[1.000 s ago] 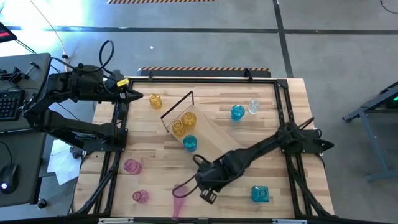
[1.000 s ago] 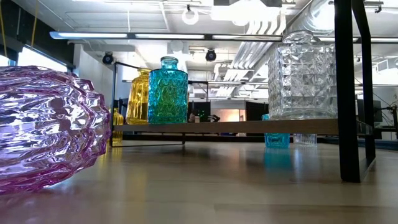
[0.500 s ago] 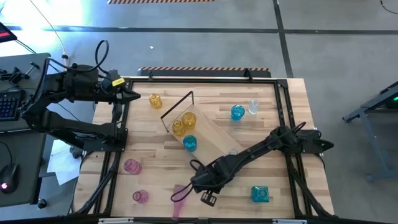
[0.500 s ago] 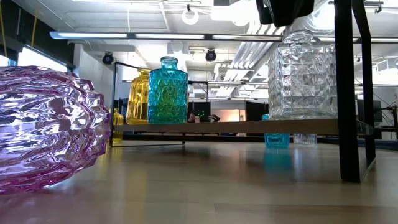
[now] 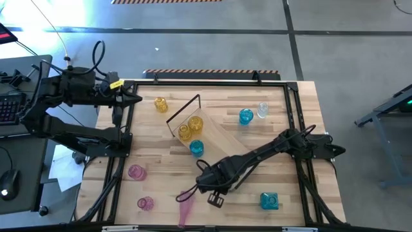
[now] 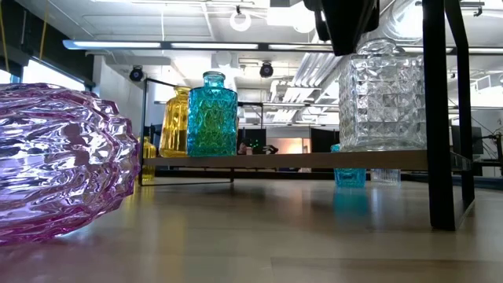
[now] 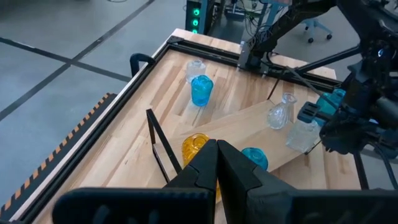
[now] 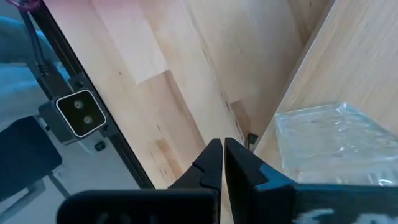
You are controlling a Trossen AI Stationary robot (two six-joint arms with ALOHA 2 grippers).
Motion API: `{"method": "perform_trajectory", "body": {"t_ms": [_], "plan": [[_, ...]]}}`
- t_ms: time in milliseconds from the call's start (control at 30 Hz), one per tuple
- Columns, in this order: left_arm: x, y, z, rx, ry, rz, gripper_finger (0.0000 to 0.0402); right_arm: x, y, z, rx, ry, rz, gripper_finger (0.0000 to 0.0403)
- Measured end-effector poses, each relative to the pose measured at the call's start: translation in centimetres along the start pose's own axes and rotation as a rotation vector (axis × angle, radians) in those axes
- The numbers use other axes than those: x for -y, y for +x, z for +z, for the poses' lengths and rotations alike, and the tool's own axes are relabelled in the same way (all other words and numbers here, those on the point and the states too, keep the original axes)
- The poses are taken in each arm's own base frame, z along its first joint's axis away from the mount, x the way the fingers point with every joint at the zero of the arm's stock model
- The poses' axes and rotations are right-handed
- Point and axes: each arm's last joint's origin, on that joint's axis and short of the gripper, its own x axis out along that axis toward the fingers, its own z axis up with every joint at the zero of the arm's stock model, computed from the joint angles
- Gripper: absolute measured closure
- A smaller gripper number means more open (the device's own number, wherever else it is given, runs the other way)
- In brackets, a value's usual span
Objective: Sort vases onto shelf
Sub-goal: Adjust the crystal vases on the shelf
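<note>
Here, the right gripper point(image 5: 205, 181) hangs low over the near middle of the slatted wooden tabletop point(image 5: 283, 135), its two dark fingers point(image 8: 217, 163) pressed together on nothing, just beside the near end of the long light-wood shelf board with black metal end loops point(image 5: 215, 136). On that board stand an amber-yellow faceted glass vase point(image 6: 176, 122), a teal-blue diamond-cut glass vase point(image 6: 211, 115) and a clear cut-glass square vase point(image 6: 383, 96) (the last right beside the gripper's wrist camera). A pink ribbed glass vase point(image 6: 63, 161) lies on its side at the near edge. The left gripper point(image 5: 137, 98) waits at the table's far left edge, its fingers point(image 7: 214, 165) likewise closed and empty. Other small vases are scattered over the tabletop.
</note>
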Motion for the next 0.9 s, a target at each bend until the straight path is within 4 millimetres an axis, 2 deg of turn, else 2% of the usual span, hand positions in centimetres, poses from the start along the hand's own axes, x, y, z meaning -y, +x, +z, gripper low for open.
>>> {"method": "perform_trajectory", "body": {"t_ms": [300,533,633,900], "plan": [[0.0,-0.3,-0.1,0.008,-0.025,-0.001,0.0401,0.4,0.0,-0.2,-0.041,-0.034,-0.024,0.0403],[0.0,-0.3,-0.1,0.008,-0.029,-0.001,0.0402,0.6,0.9,-0.1,-0.074,-0.068,-0.047,0.0403],[0.0,-0.3,-0.1,0.008,-0.033,-0.003,0.0401,0.5,1.5,0.1,-0.082,-0.087,-0.053,0.0403],[0.0,-0.3,-0.1,0.008,-0.036,-0.014,0.0401,1.5,1.2,1.0,-0.062,-0.095,-0.08,0.0403]]}}
